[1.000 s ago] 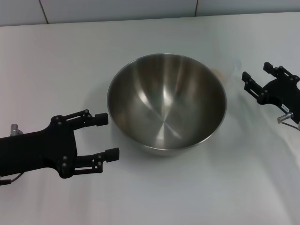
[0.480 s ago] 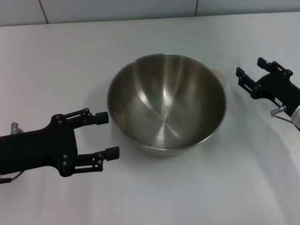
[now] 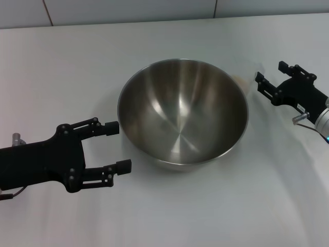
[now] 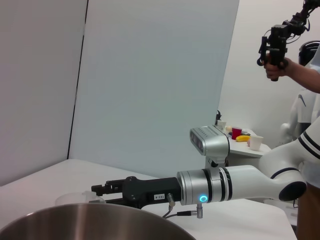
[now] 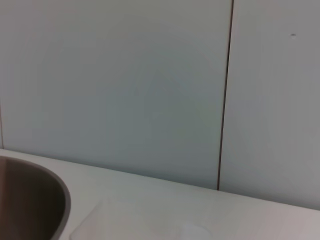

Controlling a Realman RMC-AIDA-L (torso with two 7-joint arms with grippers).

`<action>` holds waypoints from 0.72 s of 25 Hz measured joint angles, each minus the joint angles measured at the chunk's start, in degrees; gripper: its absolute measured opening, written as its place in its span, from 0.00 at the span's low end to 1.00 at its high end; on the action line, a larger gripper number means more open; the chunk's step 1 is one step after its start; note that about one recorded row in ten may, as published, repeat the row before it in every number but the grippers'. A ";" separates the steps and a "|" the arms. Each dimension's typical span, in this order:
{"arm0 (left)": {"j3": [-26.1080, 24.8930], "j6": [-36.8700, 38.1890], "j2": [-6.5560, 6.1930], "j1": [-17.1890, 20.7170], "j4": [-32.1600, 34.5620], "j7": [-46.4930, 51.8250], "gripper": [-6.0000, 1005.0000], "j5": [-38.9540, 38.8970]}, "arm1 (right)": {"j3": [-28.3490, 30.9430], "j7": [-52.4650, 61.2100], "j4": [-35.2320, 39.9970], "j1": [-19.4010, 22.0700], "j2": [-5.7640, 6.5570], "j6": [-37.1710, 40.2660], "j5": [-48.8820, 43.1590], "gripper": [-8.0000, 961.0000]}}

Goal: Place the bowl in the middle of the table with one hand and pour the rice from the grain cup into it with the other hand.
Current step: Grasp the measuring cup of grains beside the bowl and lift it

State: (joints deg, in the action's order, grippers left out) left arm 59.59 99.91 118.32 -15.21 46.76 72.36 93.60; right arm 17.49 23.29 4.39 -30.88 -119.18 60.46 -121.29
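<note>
The steel bowl [image 3: 182, 116] stands upright on the white table [image 3: 77, 67], about in the middle, with nothing in it. My left gripper [image 3: 119, 146] is open and empty, just left of the bowl and apart from it. The clear grain cup [image 3: 250, 77] stands behind the bowl's far right rim, mostly hidden. A pale patch of rice [image 3: 238, 80] shows in it. My right gripper [image 3: 271, 72] is open, right beside the cup; I cannot tell whether it touches. The left wrist view shows the bowl rim [image 4: 90, 220], the cup [image 4: 75, 199] and the right gripper [image 4: 102, 192].
A tiled wall [image 3: 128, 10] runs along the table's far edge. In the right wrist view the bowl rim [image 5: 35, 195] and the faint cup [image 5: 105, 220] lie low before that wall. A person with a handheld controller [image 4: 274, 47] stands beyond the table.
My right gripper has moved left and a little farther back, closing in on the grain cup. The left gripper and the bowl have stayed put.
</note>
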 joint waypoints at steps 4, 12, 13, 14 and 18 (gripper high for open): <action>0.00 0.00 0.07 0.00 0.00 -0.23 0.83 0.00 | 0.00 0.00 0.00 -0.66 0.00 -0.69 0.00 0.69; 0.00 -0.02 0.07 -0.19 0.00 -0.27 0.83 0.00 | 0.00 0.00 0.00 -1.37 0.00 -1.69 0.00 0.69; 0.00 -0.02 0.07 -0.19 0.00 -0.27 0.83 0.00 | 0.00 0.00 0.00 -1.37 0.00 -1.69 0.00 0.69; 0.00 -0.03 0.07 -0.31 0.00 -0.28 0.83 0.00 | 0.03 0.00 0.00 -1.45 0.00 -1.68 0.00 0.69; 0.00 -0.05 0.07 -0.35 0.00 -0.29 0.83 0.00 | 0.32 0.00 0.00 -1.55 0.00 -1.69 0.00 0.69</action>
State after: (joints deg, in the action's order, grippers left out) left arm 59.59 99.86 118.39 -15.56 46.76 72.07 93.60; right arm 17.81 23.29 4.39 -32.43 -119.18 58.77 -121.29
